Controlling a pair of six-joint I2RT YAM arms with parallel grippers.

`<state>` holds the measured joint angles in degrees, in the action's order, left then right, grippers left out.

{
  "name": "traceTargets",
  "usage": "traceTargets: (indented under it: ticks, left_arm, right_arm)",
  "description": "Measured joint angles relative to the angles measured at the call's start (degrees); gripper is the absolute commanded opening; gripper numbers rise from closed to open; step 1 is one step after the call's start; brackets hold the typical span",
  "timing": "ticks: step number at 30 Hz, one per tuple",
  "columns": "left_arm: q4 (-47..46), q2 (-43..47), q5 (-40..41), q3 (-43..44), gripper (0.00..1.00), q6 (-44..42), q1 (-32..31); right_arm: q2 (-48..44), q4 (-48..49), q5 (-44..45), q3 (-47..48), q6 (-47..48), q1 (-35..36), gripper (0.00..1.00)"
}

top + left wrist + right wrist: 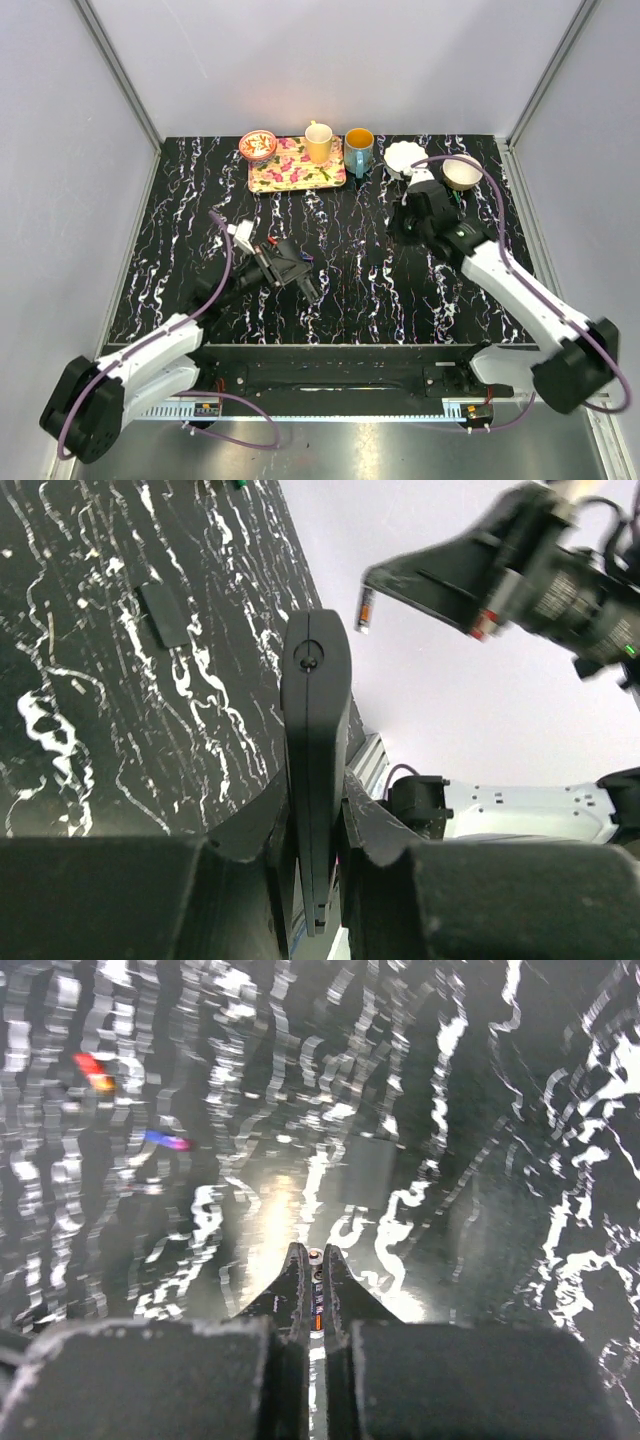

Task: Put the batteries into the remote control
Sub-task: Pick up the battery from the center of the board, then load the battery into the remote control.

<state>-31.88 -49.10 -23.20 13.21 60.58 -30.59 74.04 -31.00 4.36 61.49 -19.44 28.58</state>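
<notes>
My left gripper [288,268] is shut on the black remote control [308,284] and holds it above the table. In the left wrist view the remote [315,730] stands edge-on between the jaws. My right gripper [408,222] is shut on one battery [318,1298], whose metal end pokes out past the fingertips. That battery also shows in the left wrist view [365,610], held in the air off to the right of the remote's tip. Two more batteries [95,1068] [167,1141] lie blurred on the black marbled table, far left of the right gripper.
A flat dark rectangular cover [165,615] lies on the table; it also shows in the right wrist view [368,1172]. At the back stand a floral tray [290,172] with a yellow mug [319,143], a blue mug [359,150], a red dish [258,145], a white dish [403,157] and a bowl [461,175].
</notes>
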Motion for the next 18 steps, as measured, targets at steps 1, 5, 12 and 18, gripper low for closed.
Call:
traceTargets:
  ticks: [1,5,12,18]
  left_arm:
    - [-0.37,-1.42,0.07,1.18,0.0,0.07,-0.33]
    - [-3.23,-6.8,0.07,5.03,0.0,0.7,-0.94]
    - [-15.5,-20.26,-1.2,8.61,0.0,5.11,-1.42]
    - [-24.74,-28.2,-2.82,9.38,0.0,9.94,-2.86]
  right_arm:
    - [-3.04,0.24,0.09,0.17,-0.26,1.77,0.0]
    - [-10.45,0.15,0.28,0.24,-1.42,8.11,0.0]
    - [-11.37,-0.37,2.38,0.35,-3.39,21.55,0.0]
    - [-8.83,0.02,5.55,0.74,-3.52,28.06,0.0]
